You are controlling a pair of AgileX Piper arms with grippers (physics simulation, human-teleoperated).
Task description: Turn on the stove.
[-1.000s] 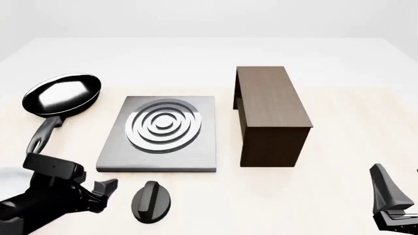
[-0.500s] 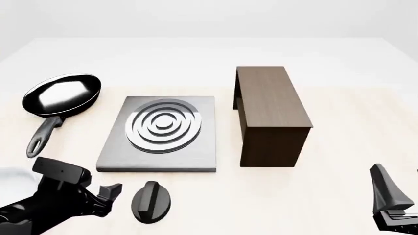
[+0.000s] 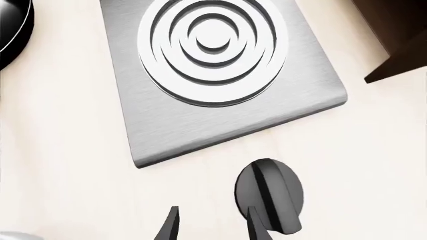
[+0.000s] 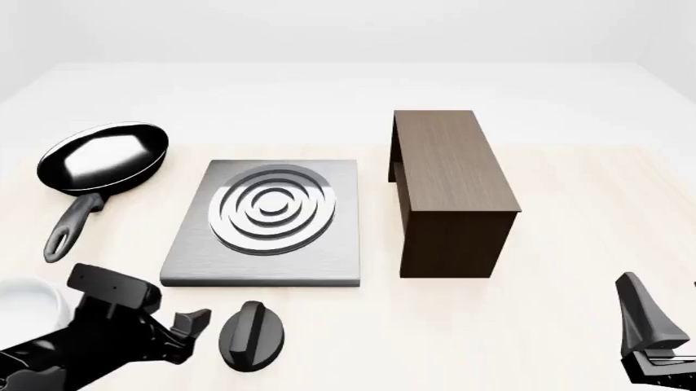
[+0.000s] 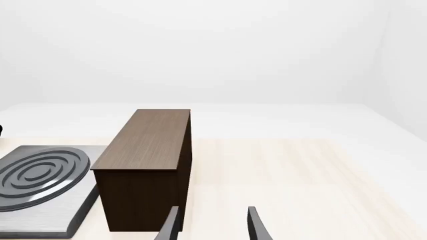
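The stove point(image 4: 187, 259) is a flat brushed-steel slab with silver burner rings, left of centre on the table; it also shows in the left wrist view, stove point(image 3: 157, 132), and the right wrist view, stove point(image 5: 47, 212). Its black oval knob point(image 4: 253, 336) lies apart on the table just in front of the slab. My left gripper point(image 4: 191, 330) is open, close to the knob's left side, and holds nothing. In the left wrist view the knob point(image 3: 270, 192) sits beside one fingertip of the left gripper point(image 3: 212, 224), not between the jaws. My right gripper point(image 4: 657, 297) stands open at the near right, far from the knob.
A black frying pan point(image 4: 103, 159) lies left of the stove, handle toward me. A tall dark-brown wooden box point(image 4: 448, 191) stands right of the slab; the right wrist view shows the wooden box point(image 5: 147, 165) ahead of the open right gripper point(image 5: 212, 225). A white rounded object point(image 4: 28, 300) sits at the near left edge.
My left gripper has moved right and a little nearer, closing in on the knob's left side. The knob, stove and right arm have not moved.
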